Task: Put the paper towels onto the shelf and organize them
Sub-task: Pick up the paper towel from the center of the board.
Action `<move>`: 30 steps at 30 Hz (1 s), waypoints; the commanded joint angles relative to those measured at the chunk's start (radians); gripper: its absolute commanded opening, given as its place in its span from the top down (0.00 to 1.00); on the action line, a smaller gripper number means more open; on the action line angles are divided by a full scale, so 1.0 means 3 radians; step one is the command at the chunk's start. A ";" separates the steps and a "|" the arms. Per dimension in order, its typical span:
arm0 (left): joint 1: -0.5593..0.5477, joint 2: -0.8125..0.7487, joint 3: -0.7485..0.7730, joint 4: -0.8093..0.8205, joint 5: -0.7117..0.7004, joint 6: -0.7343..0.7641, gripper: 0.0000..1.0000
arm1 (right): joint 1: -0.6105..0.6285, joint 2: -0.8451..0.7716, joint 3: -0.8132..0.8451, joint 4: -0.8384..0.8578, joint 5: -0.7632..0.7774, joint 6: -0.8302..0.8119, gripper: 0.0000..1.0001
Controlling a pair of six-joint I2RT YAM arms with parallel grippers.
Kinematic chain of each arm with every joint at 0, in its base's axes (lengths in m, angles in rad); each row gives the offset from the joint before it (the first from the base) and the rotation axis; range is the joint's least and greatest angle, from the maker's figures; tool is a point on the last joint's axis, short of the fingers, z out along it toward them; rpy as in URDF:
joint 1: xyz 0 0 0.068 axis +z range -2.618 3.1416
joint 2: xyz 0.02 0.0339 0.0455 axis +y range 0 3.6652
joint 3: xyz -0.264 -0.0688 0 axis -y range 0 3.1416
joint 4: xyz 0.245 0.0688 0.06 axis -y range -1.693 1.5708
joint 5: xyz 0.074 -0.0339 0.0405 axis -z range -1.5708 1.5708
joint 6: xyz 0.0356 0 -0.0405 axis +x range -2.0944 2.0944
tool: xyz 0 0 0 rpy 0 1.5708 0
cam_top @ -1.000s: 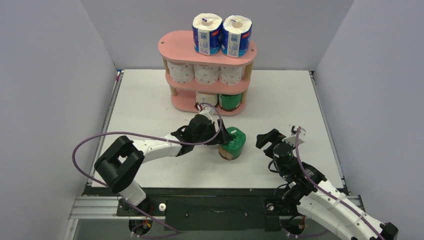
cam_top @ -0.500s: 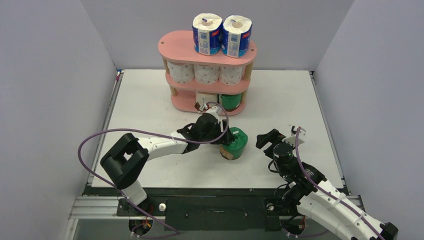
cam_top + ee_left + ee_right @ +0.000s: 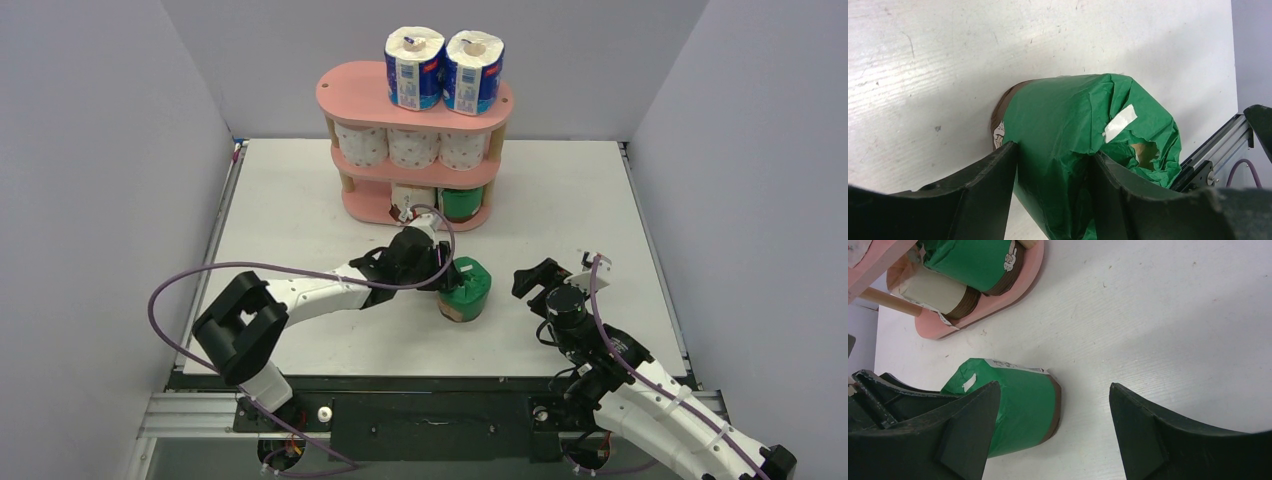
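Observation:
A green-wrapped paper towel roll [image 3: 465, 292] with a brown end stands on the white table, leaning slightly. My left gripper [image 3: 445, 275] reaches it from the left. In the left wrist view its fingers [image 3: 993, 175] press into the roll's [image 3: 1068, 115] crumpled green wrap on both sides, so the left gripper [image 3: 1054, 152] is shut on it. My right gripper [image 3: 535, 280] hovers open to the roll's right, holding nothing. The pink shelf [image 3: 340, 95] at the back carries two blue-and-white rolls [image 3: 443, 68] on top, three dotted white rolls [image 3: 412, 148] in the middle, and a beige roll [image 3: 412, 197] and a green roll [image 3: 461, 203] on the bottom.
Grey walls close in the table on the left, back and right. The right wrist view shows the shelf's bottom board [image 3: 998, 300] at upper left and the green roll [image 3: 1018, 405] on the table [image 3: 1158, 315]. The left arm's purple cable [image 3: 200, 275] loops over the table's left side.
My left gripper moved in on the green roll and its jaws narrowed onto the wrap. The roll stayed in about the same place. The right arm stayed still.

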 commanded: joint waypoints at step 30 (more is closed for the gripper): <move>0.1983 -0.1817 -0.0650 -0.0778 -0.0048 -0.0442 0.58 | -0.0043 -0.0043 0.0020 0.0029 0.0096 -0.0089 0.25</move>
